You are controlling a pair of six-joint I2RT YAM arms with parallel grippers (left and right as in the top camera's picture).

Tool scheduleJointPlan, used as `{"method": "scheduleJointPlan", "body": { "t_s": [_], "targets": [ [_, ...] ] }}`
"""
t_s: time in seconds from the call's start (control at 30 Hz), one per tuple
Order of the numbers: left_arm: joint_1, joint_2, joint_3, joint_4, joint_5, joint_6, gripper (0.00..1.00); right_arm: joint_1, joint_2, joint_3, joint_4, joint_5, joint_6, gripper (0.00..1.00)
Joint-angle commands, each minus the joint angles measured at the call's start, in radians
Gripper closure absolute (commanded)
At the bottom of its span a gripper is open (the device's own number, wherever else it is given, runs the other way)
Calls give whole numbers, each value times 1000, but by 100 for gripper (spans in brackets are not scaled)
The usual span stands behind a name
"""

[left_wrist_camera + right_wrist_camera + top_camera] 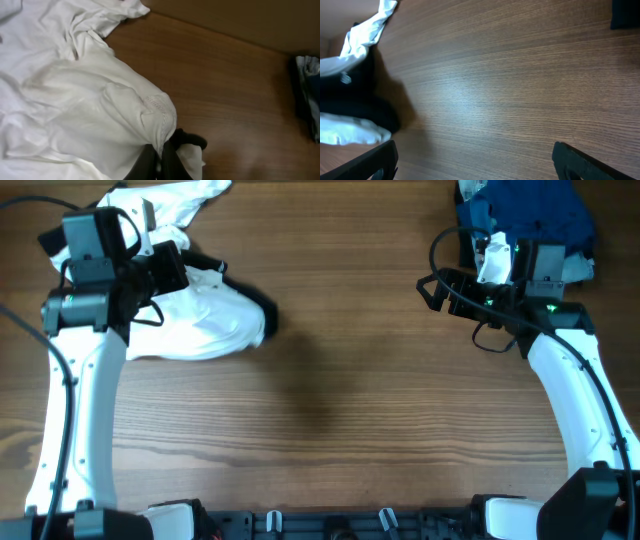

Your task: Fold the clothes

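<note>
Though pressed fully together at the left gripper (161,162), pinches only a thin bunch of shirt (75,100), stitched hem (157,105) just above the tips. Right beside the pinch, a dark patch (189,140): print or gripper part, cannot tell. Up and leftward from the jaws, spreads in loose wrinkled folds, heaped on the table (225,75).

Looks soft, thin and light, with no stiffness to push against. Likely to sag and drag wherever unsupported, to cling to itself in layers, and to slip out of a shallow pinch. Best taken at a hem, seam or corner, for doubled fabric and a firmer bite; better one clean layer than a wad. Worth lifting slowly, so as to open the folds rather than tangle them. Probably calls for a second hold on the far edge, to keep the cloth taut.

Farther right of the same jaws, well apart across bare wood: blue garments (307,95) at the edge of view. Not for folding; leave alone.

At the right gripper (475,150), spread wide, holding nothing, hanging over bare wood, well apart from the shirt.
</note>
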Motion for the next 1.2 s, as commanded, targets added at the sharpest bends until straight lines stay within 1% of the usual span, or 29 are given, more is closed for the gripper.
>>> {"method": "scheduleJointPlan", "body": {
  "t_s": [0.0, 0.1, 0.13, 0.17, 0.2, 0.23, 0.27, 0.3, 0.43, 0.57, 0.6, 0.63, 0.67, 0.7, 0.73, 0.8, 0.87, 1.0, 1.17],
  "targets": [
    [15, -25, 19, 6, 30, -8, 96, 3, 10, 23, 5, 10, -16, 1],
    [21, -24, 19, 1, 30, -8, 95, 3, 10, 23, 5, 10, -16, 1],
    [21, -24, 19, 2, 30, -8, 90, 3, 10, 23, 5, 10, -16, 0],
    [21, -24, 19, 2, 30, -8, 80, 3, 10, 23, 5, 10, -16, 1],
    [21, -24, 19, 2, 30, -8, 78, 3, 10, 23, 5, 10, -16, 1],
    [21, -24, 19, 1, 30, -8, 80, 3, 10, 23, 5, 10, -16, 1],
    [21, -24, 19, -2, 30, -8, 92, 3, 10, 23, 5, 10, -16, 0],
    [21, -24, 19, -5, 30, -5, 96, 3, 10, 23, 5, 10, -16, 1],
    [21, -22, 19, -21, 30, -5, 96, 3, 10, 23, 5, 10, -17, 0],
    [20, -8, 18, -70, 31, -5, 96, 3, 10, 23, 3, 10, -16, 1],
    [18, 1, 18, -93, 31, -5, 91, 3, 10, 23, 3, 10, -16, 1],
    [11, 18, 18, -125, 31, -5, 81, 3, 10, 23, 3, 10, -16, 1],
    [5, 35, 18, -151, 31, -5, 74, 3, 10, 23, 3, 10, -16, 0],
    [-11, 75, 18, -190, 32, -5, 61, 3, 10, 23, 3, 10, -17, 0],
    [-35, 126, 18, -208, 45, 0, 53, 3, 10, 23, 4, 11, -17, 0],
    [-60, 170, 18, -208, 73, 3, 46, 3, 10, 23, 6, 11, -17, 0],
    [-92, 217, 18, -207, 72, 8, 43, 3, 10, 23, 7, 11, -17, 0],
    [-134, 327, 18, -208, 31, 16, 44, 3, 10, 23, 6, 11, -17, 0],
    [-136, 420, 18, -201, -47, -52, 45, 3, 10, 23, 8, 16, -19, 0]
  ]
}}
